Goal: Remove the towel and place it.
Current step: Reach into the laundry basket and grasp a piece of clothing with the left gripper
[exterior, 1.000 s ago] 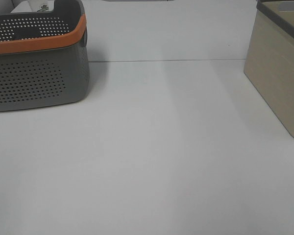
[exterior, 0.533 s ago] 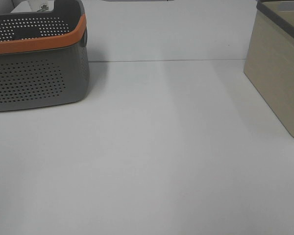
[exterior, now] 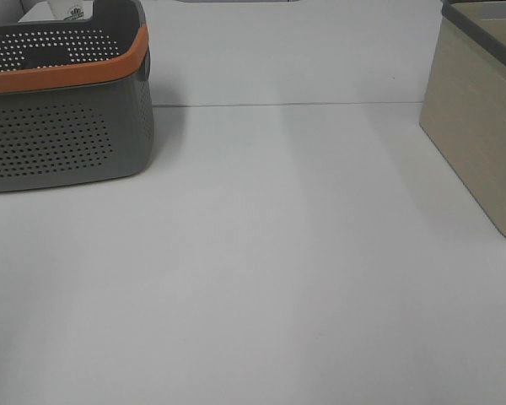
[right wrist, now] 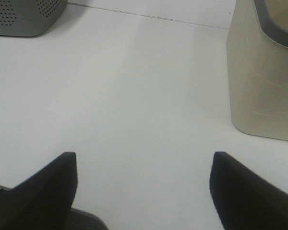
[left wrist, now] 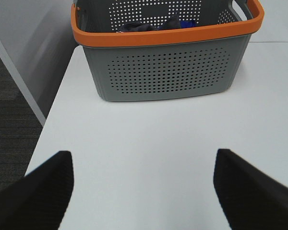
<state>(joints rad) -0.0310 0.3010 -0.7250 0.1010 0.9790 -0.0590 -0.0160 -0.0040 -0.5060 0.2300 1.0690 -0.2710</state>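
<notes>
A dark grey crumpled towel [left wrist: 145, 26] lies inside the grey perforated basket with an orange rim [left wrist: 165, 36], partly hidden by the rim; something blue [left wrist: 185, 23] sits beside it. The basket [exterior: 63, 126] stands at the far left of the table in the exterior high view, where its contents do not show. My left gripper [left wrist: 144, 191] is open over bare table, short of the basket's near wall and holding nothing. My right gripper [right wrist: 144, 191] is open too, empty, over the white table. Neither gripper appears in the exterior high view.
A beige bin with a dark rim [exterior: 481, 126] stands at the right edge of the table, also seen as the beige bin [right wrist: 264, 76] in the right wrist view. A white object [exterior: 63, 10] shows behind the basket. The table's left edge [left wrist: 48, 124] drops to dark floor.
</notes>
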